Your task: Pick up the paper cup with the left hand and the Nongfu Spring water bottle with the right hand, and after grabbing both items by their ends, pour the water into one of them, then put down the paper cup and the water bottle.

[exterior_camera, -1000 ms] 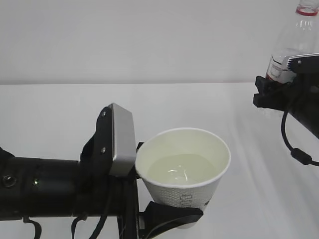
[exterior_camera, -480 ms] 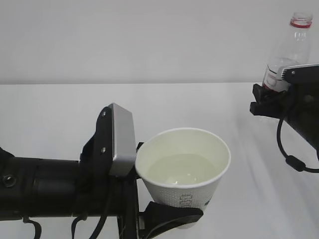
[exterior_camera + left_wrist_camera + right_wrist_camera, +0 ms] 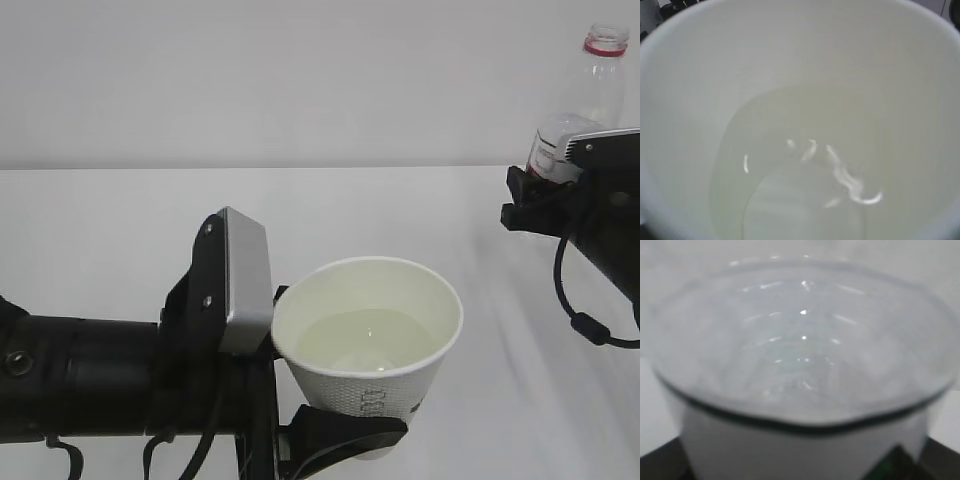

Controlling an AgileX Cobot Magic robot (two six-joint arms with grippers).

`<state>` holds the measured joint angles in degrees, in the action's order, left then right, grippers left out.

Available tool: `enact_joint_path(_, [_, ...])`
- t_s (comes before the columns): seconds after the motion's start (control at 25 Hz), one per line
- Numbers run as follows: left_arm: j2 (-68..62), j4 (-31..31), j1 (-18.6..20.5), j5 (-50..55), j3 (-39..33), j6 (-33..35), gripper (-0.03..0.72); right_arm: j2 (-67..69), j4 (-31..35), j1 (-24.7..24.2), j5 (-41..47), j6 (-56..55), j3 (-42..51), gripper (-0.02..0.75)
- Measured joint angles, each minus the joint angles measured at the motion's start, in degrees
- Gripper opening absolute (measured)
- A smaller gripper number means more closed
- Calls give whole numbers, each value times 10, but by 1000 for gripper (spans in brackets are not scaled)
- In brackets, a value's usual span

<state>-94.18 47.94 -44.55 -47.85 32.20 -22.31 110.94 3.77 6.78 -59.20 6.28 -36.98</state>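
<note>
White counter [image 3: 120, 200] and a pale wall fill the background. At the front, the left hand [image 3: 340, 420] pinches the cup [image 3: 400, 395] near its bottom and holds it upright. Water [image 3: 365, 340] sits inside. Far right, the right hand [image 3: 545, 195] grips the bottle [image 3: 590, 85], which stands upright in the air.
</note>
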Motion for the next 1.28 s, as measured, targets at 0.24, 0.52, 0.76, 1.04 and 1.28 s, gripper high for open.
enact_joint_path(0.24, [0, 0, 0, 0, 0, 0, 510, 0, 0, 0, -6, 0, 0, 524])
enact_joint_path(0.52, [0, 0, 0, 0, 0, 0, 510, 25, 1, 0, -36, 0, -2, 524])
enact_joint_path(0.76, [0, 0, 0, 0, 0, 0, 510, 46, 1, 0, -40, 1, -11, 524])
enact_joint_path(1.04, [0, 0, 0, 0, 0, 0, 510, 68, 0, 0, -43, 1, -38, 524])
enact_joint_path(1.28, [0, 0, 0, 1, 0, 0, 510, 89, -2, 0, -43, 1, -52, 524])
